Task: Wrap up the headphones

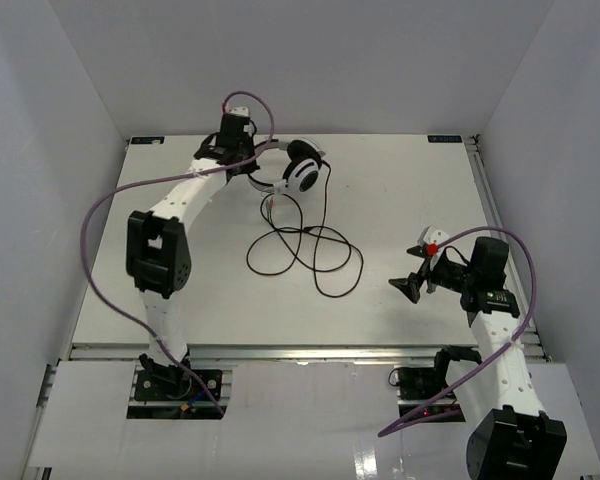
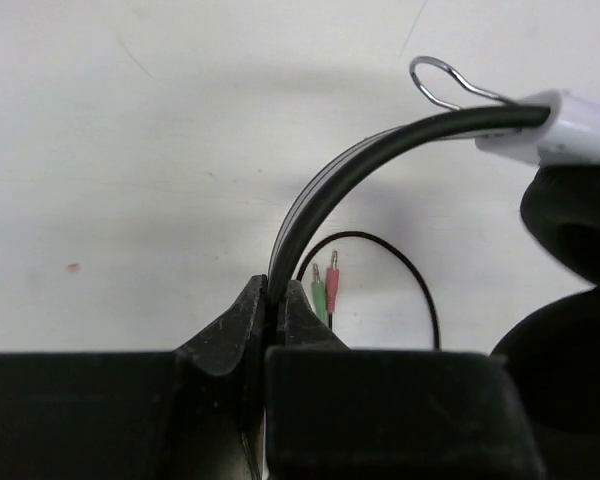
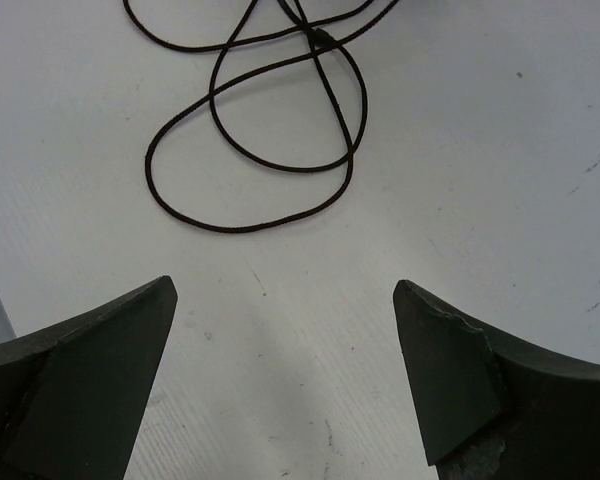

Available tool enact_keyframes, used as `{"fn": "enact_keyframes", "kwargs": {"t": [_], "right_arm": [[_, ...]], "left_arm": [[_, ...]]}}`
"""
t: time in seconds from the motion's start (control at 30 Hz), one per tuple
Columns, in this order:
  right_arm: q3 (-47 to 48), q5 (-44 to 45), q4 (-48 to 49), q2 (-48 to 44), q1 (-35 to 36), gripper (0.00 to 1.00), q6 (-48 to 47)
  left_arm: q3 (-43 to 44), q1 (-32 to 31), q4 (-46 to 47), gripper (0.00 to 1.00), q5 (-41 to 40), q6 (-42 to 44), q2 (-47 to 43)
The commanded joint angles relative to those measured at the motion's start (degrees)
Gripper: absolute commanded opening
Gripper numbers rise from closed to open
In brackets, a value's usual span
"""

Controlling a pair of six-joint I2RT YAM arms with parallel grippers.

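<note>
Jaws of the left gripper (image 2: 276, 302) are pinched tight on the headband (image 2: 325, 190). The thin black-and-white strip rises out of the nip and arches to the upper right of the wrist view, toward a black ear pad (image 2: 570, 220). That band looks springy and narrow, so it probably flexes rather than resists. The hold reads as firm, though the band could twist if dragged sideways.

Just beyond the jaws show the plugs (image 2: 325, 285), one green, one pink.

The headphones (image 1: 298, 172) sit at top centre of the overhead view, near the far edge of the table (image 1: 420, 180) (the back wall (image 1: 300, 60) is close behind, so there is little room to swing that way).

The cable (image 1: 302, 250) sprawls in loose, crossing loops across the middle of the overhead frame. It looks thin, limp and light, likely to slide and to snag on itself. A single strand clear of the crossings seems the best place to take it.

The right gripper (image 3: 285, 330) hangs with its jaws spread wide and nothing between them, and the nearest loop lies in the upper half of its view.

Bare table lies toward the right and bottom of the overhead frame, which is the better room for winding. The side walls (image 1: 40, 150) hem both edges.
</note>
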Motion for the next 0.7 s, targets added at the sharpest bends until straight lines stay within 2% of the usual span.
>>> {"fn": "enact_keyframes", "kwargs": {"t": [0.0,0.1,0.17,0.2,0.27,0.3,0.33,0.37,0.4,0.5,0.57,0.67], "right_arm": [[10.23,8.65,8.48,4.68,6.86,0.95,19.34],[13.8,11.0,10.02,9.41,16.58,0.92,22.89],[15.19,6.81,13.25,11.23,19.18,0.9,25.54],[16.25,1.86,14.39,12.59,19.67,0.9,26.03],[21.76,-11.35,4.26,19.14,20.36,0.9,14.17],[26.63,-13.98,-4.12,22.84,22.02,0.9,6.72],[33.14,-13.82,-9.89,25.74,23.88,0.9,2.71],[36.48,-13.38,-16.13,27.77,26.3,0.9,-2.16],[37.69,-13.56,-18.12,29.42,27.77,0.9,-4.1],[35.12,-15.29,-9.34,29.29,30.23,0.9,-0.18],[31.89,-13.25,-2.04,27.05,33.72,0.9,4.16],[30.05,-10.33,0.9,27.01,36.81,0.9,6.01]], "left_arm": [[-12.12,-0.02,3.92,0.0,2.89,-4.33,-25.8],[-22.0,0.17,5.16,0.0,5.8,-9.68,-34.05],[-25.49,0.35,5.87,0.0,6.78,-14.52,-40.19],[-26.98,0.41,5.94,0.0,7.25,-16.19,-42.23],[-28.25,0.42,5.48,0.0,8.15,-17.99,-45.13],[-28.43,0.42,5.0,0.0,8.51,-18.89,-46.5],[-28.47,0.42,4.62,0.0,8.8,-19.44,-47.43],[-28.29,0.42,4.28,0.0,8.93,-19.86,-48.19],[-28.01,0.42,3.68,0.0,8.95,-20.24,-49.07],[-26.09,0.42,1.45,0.0,8.44,-20.51,-50.06],[-24.67,0.42,0.52,0.0,8.66,-20.98,-50.48],[-24.02,0.42,0.27,0.0,9.1,-22.13,-50.92]]}}
